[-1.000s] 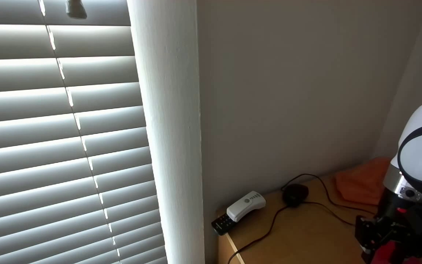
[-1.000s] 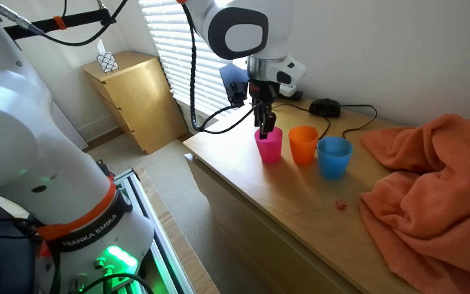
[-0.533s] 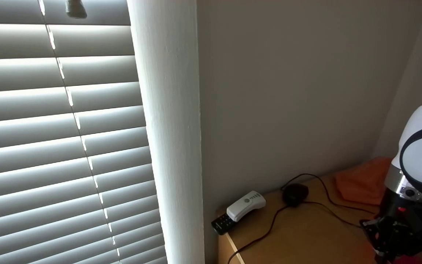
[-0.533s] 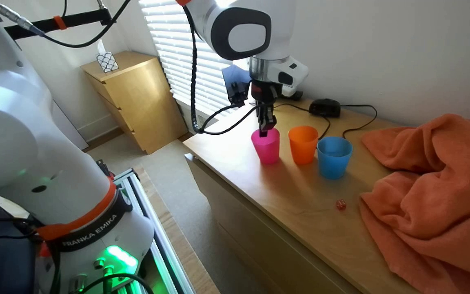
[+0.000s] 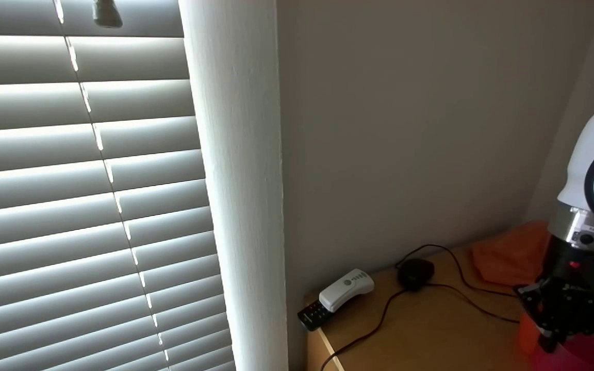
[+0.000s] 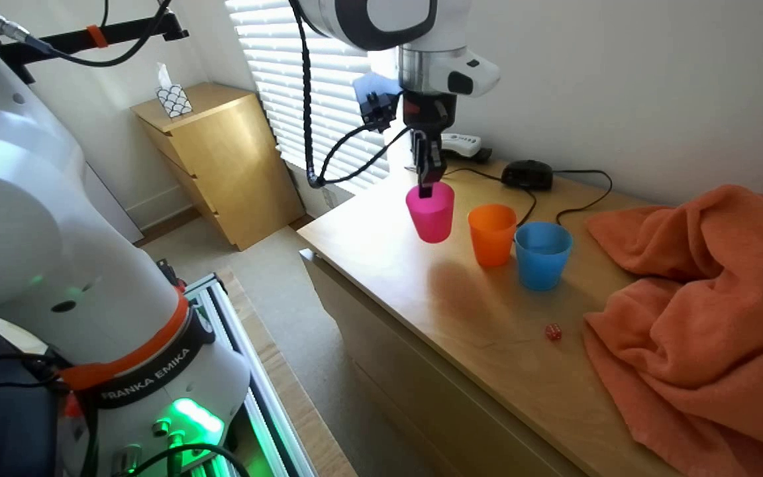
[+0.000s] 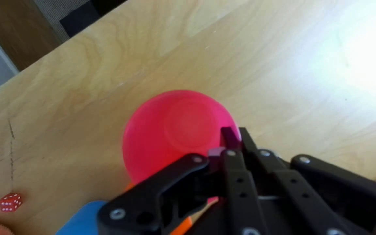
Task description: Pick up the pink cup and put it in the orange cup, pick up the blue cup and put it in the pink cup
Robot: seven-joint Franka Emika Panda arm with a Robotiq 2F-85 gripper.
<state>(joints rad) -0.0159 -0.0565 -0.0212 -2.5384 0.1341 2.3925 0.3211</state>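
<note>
The pink cup [image 6: 436, 222] hangs upright, or nearly so, above the wooden top, its shadow lying apart from it. Pinching its rim is my gripper [image 6: 426, 190], with one finger inside the wall and one outside. Looking into the cup in the wrist view, I see the fingertips of the gripper [image 7: 237, 133] shut on its edge. The orange cup [image 6: 491, 240] stands on the wood just beside the held cup, and the blue cup [image 6: 543, 260] stands beside the orange one. In the wrist view my fingers and the pink cup hide most of the orange cup [image 7: 182, 226].
A red die [image 6: 554, 332] lies in front of the blue cup. The orange cloth [image 6: 706, 311] is heaped at one end of the dresser. Toward the wall lie a black device [image 6: 528, 175] with its cable and a white remote [image 6: 462, 144].
The fingers have come together on the pink cup's rim. The arm has gone up, and the cup has risen off the wood with it. The orange and blue cups stay put.
</note>
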